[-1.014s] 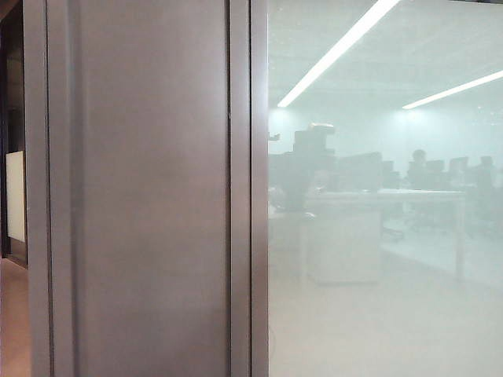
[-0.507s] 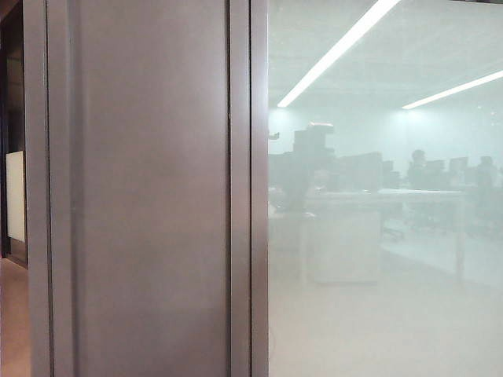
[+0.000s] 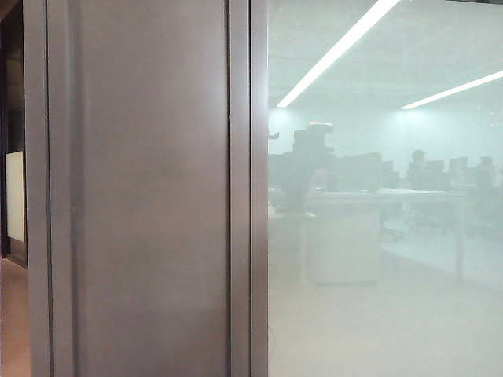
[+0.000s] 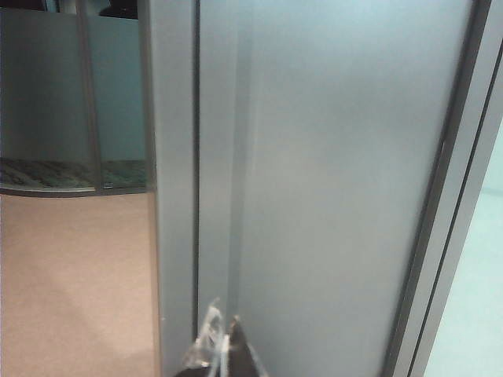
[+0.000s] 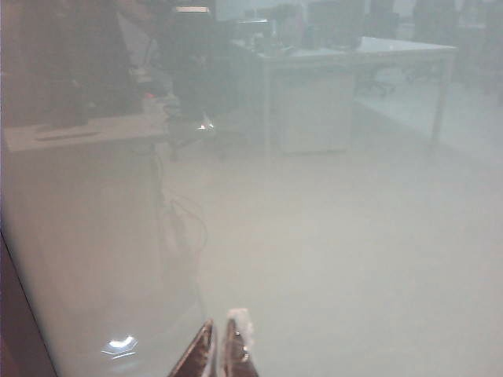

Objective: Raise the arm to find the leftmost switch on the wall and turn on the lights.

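No switch shows in any view. The exterior view faces a grey metal wall panel (image 3: pixel 149 196) next to frosted glass (image 3: pixel 377 298); neither arm shows there directly. A hazy dark silhouette (image 3: pixel 308 161) stands in the glass, and I cannot tell whether it is the arm. My left gripper (image 4: pixel 222 328) is shut with nothing in it, its tips close to the grey panel (image 4: pixel 330 173) beside a vertical seam (image 4: pixel 196 157). My right gripper (image 5: pixel 221 326) is shut and empty, pointing at the frosted glass (image 5: pixel 338 259).
Behind the glass are a white desk (image 3: pixel 377 200), dark monitors (image 3: pixel 357 169), seated figures (image 3: pixel 419 161) and lit ceiling strips (image 3: pixel 338 49). A vertical metal post (image 3: pixel 250 188) divides panel from glass. Tan floor (image 4: pixel 75 283) opens beside the panel.
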`<state>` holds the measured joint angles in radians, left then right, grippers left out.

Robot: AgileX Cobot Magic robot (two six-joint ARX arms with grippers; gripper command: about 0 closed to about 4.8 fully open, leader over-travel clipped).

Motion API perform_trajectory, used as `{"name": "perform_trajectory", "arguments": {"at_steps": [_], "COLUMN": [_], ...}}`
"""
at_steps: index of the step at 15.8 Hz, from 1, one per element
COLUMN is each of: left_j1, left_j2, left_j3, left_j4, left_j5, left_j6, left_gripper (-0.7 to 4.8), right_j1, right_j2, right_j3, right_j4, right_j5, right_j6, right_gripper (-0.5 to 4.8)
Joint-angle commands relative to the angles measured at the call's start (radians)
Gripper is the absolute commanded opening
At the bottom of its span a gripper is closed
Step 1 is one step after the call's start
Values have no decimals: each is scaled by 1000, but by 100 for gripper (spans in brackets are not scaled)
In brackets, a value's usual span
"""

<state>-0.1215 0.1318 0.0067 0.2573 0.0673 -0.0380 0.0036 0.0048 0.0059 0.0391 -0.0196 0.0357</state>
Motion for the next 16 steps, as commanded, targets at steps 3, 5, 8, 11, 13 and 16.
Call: {"name": "perform_trajectory", "arguments": {"at_steps": [3,5,8,11,13,16], "left_j1": [0,0,0,0,13,165], "left_j2": [1,1,1,1,-9,-72], "left_j3": [2,2,2,2,2,2], "left_j4": [12,12,12,11,-10,-71], "left_j5": [-1,-1,-1,-1,-2,3], "left_j6": [4,4,4,6,12,-43], "left_gripper": [-5,-5,-5,-5,-5,-5], "right_j1": [-1,0,-1,-1,-1,-1], "right_j2": [-3,-3,-3,-3,-3,-3], "right_j3": [2,2,2,2,2,2], "right_j4": [18,17,18,18,18,18], "right_j5": [-2,-2,-2,-2,-2,-2], "right_j6": [-3,-3,-3,-3,-3,-3], "right_gripper": [22,22,22,22,22,22]}}
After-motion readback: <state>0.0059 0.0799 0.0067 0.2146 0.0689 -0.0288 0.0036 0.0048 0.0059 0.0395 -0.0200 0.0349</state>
